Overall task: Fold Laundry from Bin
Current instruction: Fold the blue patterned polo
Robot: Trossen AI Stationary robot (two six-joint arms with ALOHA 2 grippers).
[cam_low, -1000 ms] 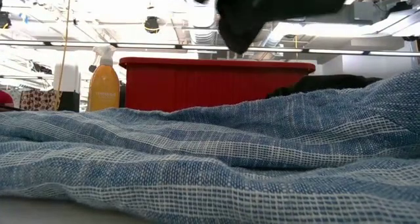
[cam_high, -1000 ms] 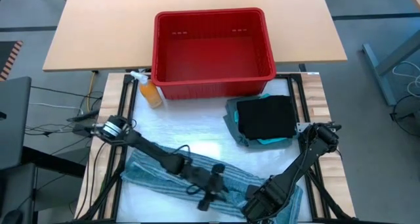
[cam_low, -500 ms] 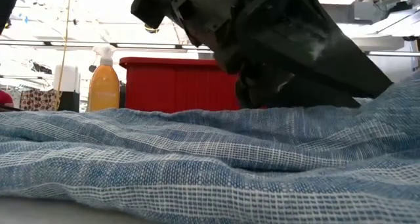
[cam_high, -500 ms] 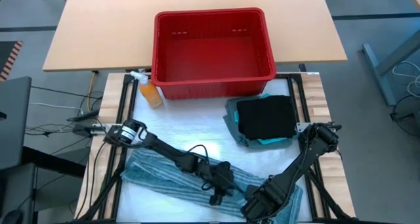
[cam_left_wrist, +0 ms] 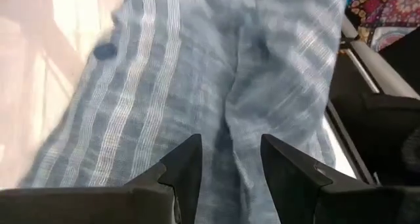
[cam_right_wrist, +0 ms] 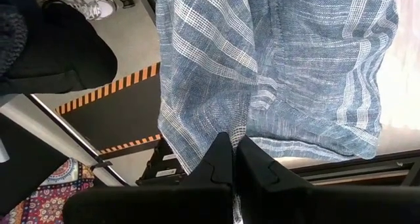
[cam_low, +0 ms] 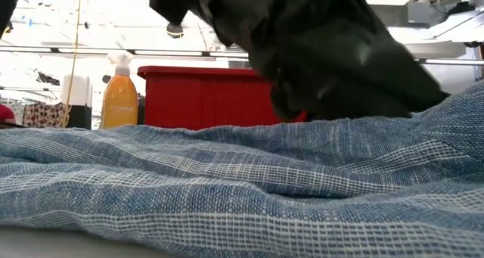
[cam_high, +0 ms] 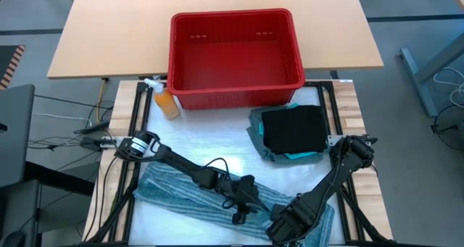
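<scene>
With bin (cam_high: 235,55) emptied and three garments (cam_high: 292,133) stacked: last blue-grey shirt (cam_high: 181,193) unfolded, pinched by shut right fingers (cam_right_wrist: 233,159), under half-open, empty left fingers (cam_left_wrist: 190,165).

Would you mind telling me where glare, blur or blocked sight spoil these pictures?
High view: glare whitens the table. Low view: a dark arm looms unfocused, hiding part of the red slotted plastic bin. Left wrist view: the striped blue-grey woven garment is soft, one side washed out.
</scene>
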